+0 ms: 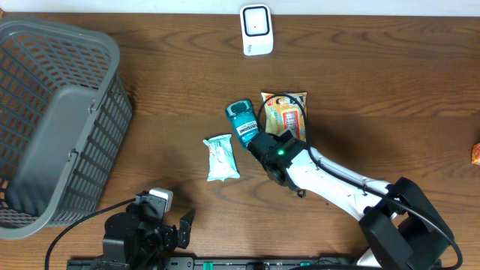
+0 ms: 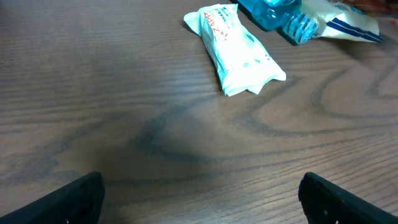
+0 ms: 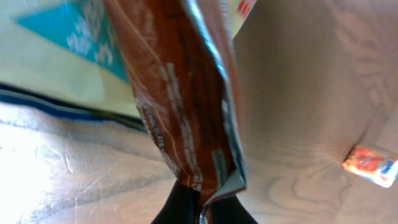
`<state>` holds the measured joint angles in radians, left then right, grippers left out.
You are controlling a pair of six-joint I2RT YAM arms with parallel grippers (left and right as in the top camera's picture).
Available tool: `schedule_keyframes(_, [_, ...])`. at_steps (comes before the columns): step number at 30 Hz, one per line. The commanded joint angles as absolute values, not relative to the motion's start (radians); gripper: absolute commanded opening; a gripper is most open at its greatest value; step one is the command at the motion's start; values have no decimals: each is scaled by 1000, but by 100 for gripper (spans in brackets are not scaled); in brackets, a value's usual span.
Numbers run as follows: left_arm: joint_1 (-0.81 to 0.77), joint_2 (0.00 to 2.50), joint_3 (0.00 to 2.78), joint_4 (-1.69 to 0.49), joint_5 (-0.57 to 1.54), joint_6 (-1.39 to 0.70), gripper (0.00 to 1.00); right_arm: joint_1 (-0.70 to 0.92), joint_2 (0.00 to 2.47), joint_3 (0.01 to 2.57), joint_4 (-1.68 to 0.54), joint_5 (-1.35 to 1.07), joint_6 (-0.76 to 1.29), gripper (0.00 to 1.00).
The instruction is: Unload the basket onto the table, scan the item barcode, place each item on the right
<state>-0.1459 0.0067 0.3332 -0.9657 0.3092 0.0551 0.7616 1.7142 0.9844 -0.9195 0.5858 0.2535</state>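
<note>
Overhead: R arm was stretched to the item cluster mid-table, right gripper [image 1: 264, 142] sat btwn teal bottle [image 1: 242, 120] and snack packet [image 1: 283, 112]. Right wrist cam: jaws were pinched fully closed on a separate brown chocolate wrapper, wrapper filled most of that view. Scanner [image 1: 256, 30] stood at the far table edge, well apart from the packet. Wipes pack [image 1: 222, 158] lay near the bottle on its left, basket [image 1: 112, 52] at far left. Left gripper [image 2: 199, 202] hovered wide open over bare table [image 2: 124, 124], nothing in it
</note>
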Motion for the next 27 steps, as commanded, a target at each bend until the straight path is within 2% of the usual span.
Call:
schedule_keyframes(1, [-147, 6, 335, -980, 314, 51, 99, 767, 1715, 975, -916, 492, 313, 1])
schedule_keyframes(2, [-146, 6, 335, -980, 314, 51, 99, 767, 1715, 977, -916, 479, 337, 1])
schedule_keyframes(3, [-146, 6, 335, -980, 314, 51, 99, 767, 1715, 980, -916, 465, 356, 7])
schedule_keyframes(4, [-146, 6, 335, -980, 314, 51, 99, 767, 1712, 984, -917, 454, 367, 20])
schedule_keyframes(6, [-146, 6, 335, -980, 314, 51, 99, 767, 1705, 996, -918, 430, 367, 33])
schedule_keyframes(7, [-146, 6, 335, -980, 314, 51, 99, 767, 1698, 1005, -925, 430, 367, 45])
schedule_keyframes(10, [-147, 6, 335, -980, 314, 51, 100, 767, 1690, 1031, -946, 429, 367, 52])
schedule_keyframes(16, [-147, 6, 335, -980, 314, 51, 99, 767, 1644, 1159, -1039, 408, 465, 54])
schedule_keyframes(21, [-146, 6, 335, -980, 314, 51, 99, 765, 1517, 1225, -1058, 355, 486, 74])
schedule_keyframes(23, [-146, 6, 335, -980, 314, 51, 99, 752, 1456, 1225, -1056, 338, 486, 87])
schedule_keyframes(24, [-147, 6, 335, -980, 314, 51, 99, 739, 1428, 1223, -1056, 325, 483, 97])
schedule_keyframes(27, [-147, 6, 335, -980, 314, 51, 99, 656, 1377, 1211, -1055, 207, 389, 99])
